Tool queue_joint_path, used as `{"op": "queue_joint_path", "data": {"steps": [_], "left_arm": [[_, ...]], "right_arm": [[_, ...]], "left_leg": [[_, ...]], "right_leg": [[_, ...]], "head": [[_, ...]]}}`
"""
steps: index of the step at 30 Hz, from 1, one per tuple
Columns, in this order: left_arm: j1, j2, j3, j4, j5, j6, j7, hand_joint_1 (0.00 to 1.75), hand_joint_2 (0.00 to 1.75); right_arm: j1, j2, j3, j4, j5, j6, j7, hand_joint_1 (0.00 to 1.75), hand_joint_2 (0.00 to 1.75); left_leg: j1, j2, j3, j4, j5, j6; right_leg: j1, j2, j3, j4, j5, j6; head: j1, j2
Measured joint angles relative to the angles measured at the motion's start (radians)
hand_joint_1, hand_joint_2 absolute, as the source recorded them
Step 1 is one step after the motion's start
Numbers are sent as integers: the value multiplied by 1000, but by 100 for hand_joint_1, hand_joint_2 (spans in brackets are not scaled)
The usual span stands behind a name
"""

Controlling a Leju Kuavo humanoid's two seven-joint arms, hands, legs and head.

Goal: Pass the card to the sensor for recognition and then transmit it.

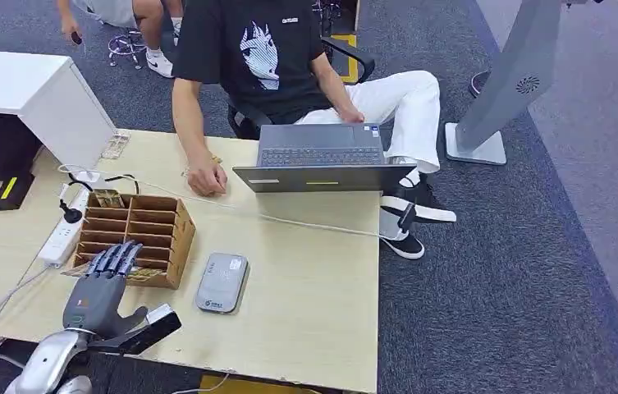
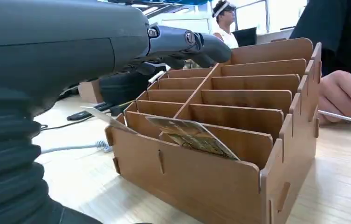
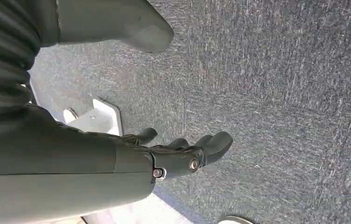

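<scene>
A brown wooden card organizer stands on the pale table, with a patterned card leaning in its nearest slot. My left hand hovers flat over the organizer's near edge, fingers stretched out above the card and holding nothing. In the left wrist view the fingers reach over the slots. A grey card sensor lies on the table just right of the organizer. My right hand hangs over grey carpet, fingers apart and empty.
A person in a black shirt sits behind the table, one hand resting on it near the organizer. An open laptop sits at the far edge, a white power strip lies left of the organizer, and a cable crosses the table.
</scene>
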Motion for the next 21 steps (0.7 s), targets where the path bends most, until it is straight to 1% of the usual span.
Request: {"op": "queue_joint_path", "data": {"steps": [6,7,8,9,21], "left_arm": [[-2,0,-2,2,0,0,0,0,175],[-3,0,-2,2,0,0,0,12,175],[-3,0,-2,2,0,0,0,115,175],[-3,0,-2,2,0,0,0,175,175],[-4,0,-3,2,-16,16,3,175,175]], "right_arm": [[0,0,0,0,0,0,-1,0,175],[0,0,0,0,0,0,-1,0,175],[0,0,0,0,0,0,-1,0,175],[0,0,0,0,0,0,-2,0,175],[0,0,0,1,-2,1,-16,0,175]], "left_leg": [[0,0,0,0,0,0],[0,0,0,0,0,0],[0,0,0,0,0,0],[0,0,0,0,0,0],[0,0,0,0,0,0]], "right_leg": [[0,0,0,0,0,0],[0,0,0,0,0,0],[0,0,0,0,0,0],[0,0,0,0,0,0],[0,0,0,0,0,0]], "head": [[0,0],[0,0],[0,0],[0,0],[0,0]]}}
